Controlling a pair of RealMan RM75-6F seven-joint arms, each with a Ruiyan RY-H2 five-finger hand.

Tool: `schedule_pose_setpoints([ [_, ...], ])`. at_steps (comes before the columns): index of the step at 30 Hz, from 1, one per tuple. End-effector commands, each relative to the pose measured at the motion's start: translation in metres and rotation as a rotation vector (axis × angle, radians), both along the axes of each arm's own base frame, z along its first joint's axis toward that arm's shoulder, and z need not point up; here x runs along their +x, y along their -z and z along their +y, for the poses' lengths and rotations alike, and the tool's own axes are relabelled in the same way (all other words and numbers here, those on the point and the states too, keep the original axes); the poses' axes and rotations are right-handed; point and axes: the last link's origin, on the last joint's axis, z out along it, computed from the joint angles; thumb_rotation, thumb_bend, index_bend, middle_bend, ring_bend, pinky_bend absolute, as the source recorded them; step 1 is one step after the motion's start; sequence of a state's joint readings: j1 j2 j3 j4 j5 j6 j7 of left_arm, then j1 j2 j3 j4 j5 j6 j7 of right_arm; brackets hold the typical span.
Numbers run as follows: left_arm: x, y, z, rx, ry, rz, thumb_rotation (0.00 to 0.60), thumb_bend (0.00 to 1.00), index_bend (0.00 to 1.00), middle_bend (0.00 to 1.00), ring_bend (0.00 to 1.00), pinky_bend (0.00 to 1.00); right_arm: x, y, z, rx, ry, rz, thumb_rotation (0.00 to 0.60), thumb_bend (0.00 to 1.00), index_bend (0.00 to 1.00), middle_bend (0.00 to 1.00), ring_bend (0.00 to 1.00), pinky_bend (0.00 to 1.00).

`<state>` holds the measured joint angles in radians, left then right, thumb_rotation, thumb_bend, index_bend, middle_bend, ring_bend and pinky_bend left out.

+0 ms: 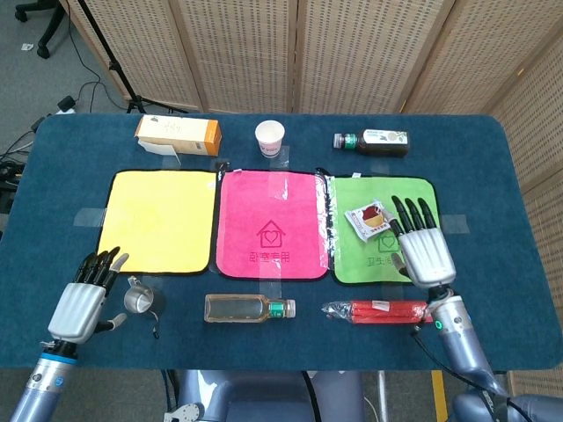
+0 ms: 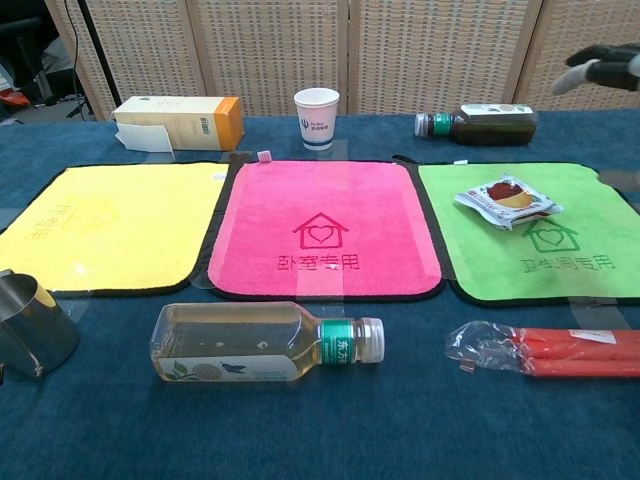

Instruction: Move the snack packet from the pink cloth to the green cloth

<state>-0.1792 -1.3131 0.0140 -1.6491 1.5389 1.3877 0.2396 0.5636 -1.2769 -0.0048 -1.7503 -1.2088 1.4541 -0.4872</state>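
house-heart sign on pink cloth (image 2: 322,228), green cloth (image 2: 540,238)

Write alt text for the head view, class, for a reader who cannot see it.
A snack packet lies on the green cloth, with the open right hand beside it. The pink cloth is bare; the left hand is near a metal cup.

My head view looks steeply down over the whole table (image 1: 264,334); chest view sits low, close, facing the screen. Both share the pink cloth (image 1: 271,224) (image 2: 322,230).
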Motion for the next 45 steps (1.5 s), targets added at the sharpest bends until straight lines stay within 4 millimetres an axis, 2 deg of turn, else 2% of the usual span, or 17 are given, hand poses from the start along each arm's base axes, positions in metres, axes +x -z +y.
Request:
schedule_pose_setpoints([
  [1, 0.001, -0.001, 0.000, 0.009, 0.004, 0.002, 0.600, 0.04, 0.00, 0.00, 0.00, 0.00, -0.022, -0.013, 0.033, -0.014, 0.017, -0.064, 0.600, 0.23, 0.10, 0.00, 0.00, 0.03],
  [2, 0.001, -0.001, 0.000, 0.013, 0.006, 0.002, 0.600, 0.04, 0.00, 0.00, 0.00, 0.00, -0.026, -0.014, 0.038, -0.016, 0.022, -0.077, 0.600, 0.20, 0.09, 0.00, 0.00, 0.03],
  [4, 0.001, -0.002, 0.000, 0.018, 0.008, 0.003, 0.600, 0.04, 0.00, 0.00, 0.00, 0.00, -0.032, -0.016, 0.045, -0.017, 0.036, -0.092, 0.600, 0.08, 0.05, 0.00, 0.00, 0.01],
  [7, 0.002, -0.005, -0.001, 0.035, 0.015, 0.003, 0.600, 0.04, 0.00, 0.00, 0.00, 0.00, -0.048, -0.022, 0.067, -0.016, 0.092, -0.115, 0.600, 0.00, 0.00, 0.00, 0.00, 0.00],
  [21, 0.003, -0.011, -0.001, 0.065, 0.028, 0.023, 0.600, 0.04, 0.00, 0.00, 0.00, 0.00, -0.091, -0.036, 0.120, -0.071, 0.161, -0.091, 0.600, 0.00, 0.00, 0.00, 0.00, 0.00],
  [27, 0.001, -0.011, -0.001, 0.063, 0.028, 0.035, 0.600, 0.04, 0.00, 0.00, 0.00, 0.00, -0.104, -0.040, 0.125, -0.095, 0.185, -0.093, 0.600, 0.00, 0.00, 0.00, 0.00, 0.00],
  [45, 0.007, -0.014, -0.004, 0.071, 0.056, 0.021, 0.600, 0.04, 0.00, 0.00, 0.00, 0.00, -0.099, -0.043, 0.124, -0.097, 0.181, -0.134, 0.600, 0.00, 0.00, 0.00, 0.00, 0.00],
])
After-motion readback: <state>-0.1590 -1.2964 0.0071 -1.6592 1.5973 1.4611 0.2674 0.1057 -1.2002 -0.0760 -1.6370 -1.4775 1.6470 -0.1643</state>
